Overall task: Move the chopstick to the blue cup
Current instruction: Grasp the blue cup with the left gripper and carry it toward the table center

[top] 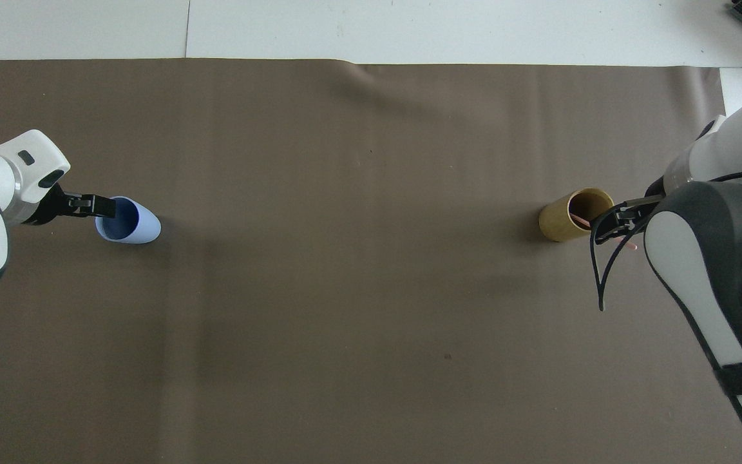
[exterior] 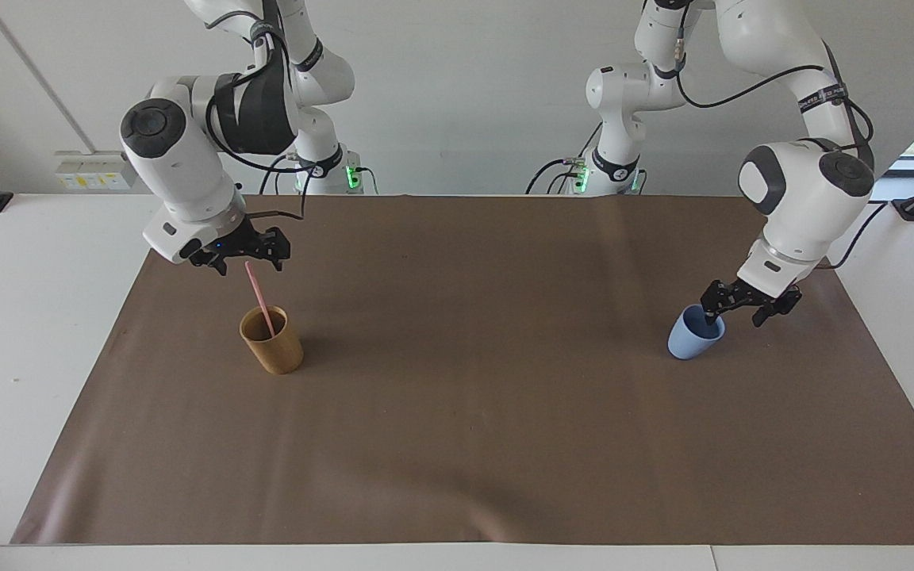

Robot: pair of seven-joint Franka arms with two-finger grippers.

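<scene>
Now my right gripper (exterior: 244, 260) straddles the chopstick (exterior: 259, 300) top, fingers apart; the stick leans in the tan cup (exterior: 271, 341). Left gripper (exterior: 735, 311), fingers apart, straddles the blue cup (exterior: 693, 335) rim.

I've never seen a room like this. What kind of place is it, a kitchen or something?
Probably a robot lab, not a kitchen. Two white robot arms stand at a plain table under a brown mat. On it are just a blue cup and a tan cup with a chopstick.
</scene>
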